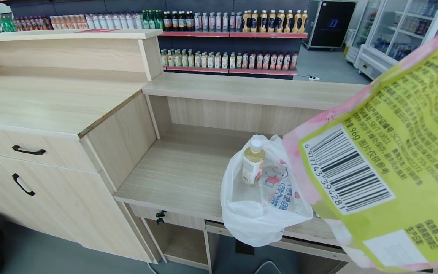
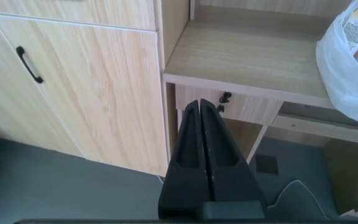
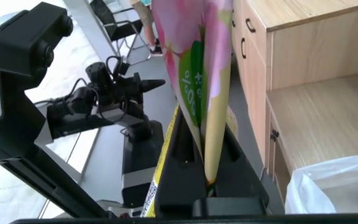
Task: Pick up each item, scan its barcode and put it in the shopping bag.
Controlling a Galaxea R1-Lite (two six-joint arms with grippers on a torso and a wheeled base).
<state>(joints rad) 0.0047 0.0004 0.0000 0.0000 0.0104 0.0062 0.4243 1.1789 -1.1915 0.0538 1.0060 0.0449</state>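
Right gripper (image 3: pixel 207 167) pinches the pink-and-green foil packet (image 1: pixel 390 163) at one edge; left gripper (image 2: pixel 201 111) is pressed together. A slip could miss the slack white plastic shopping bag (image 1: pixel 242 217).

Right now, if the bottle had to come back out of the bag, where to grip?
Probably the neck just under the white cap, coming straight down from above. The bottle stands upright in the shopping bag, whose walls rise around its body, so a side approach would likely snag plastic.
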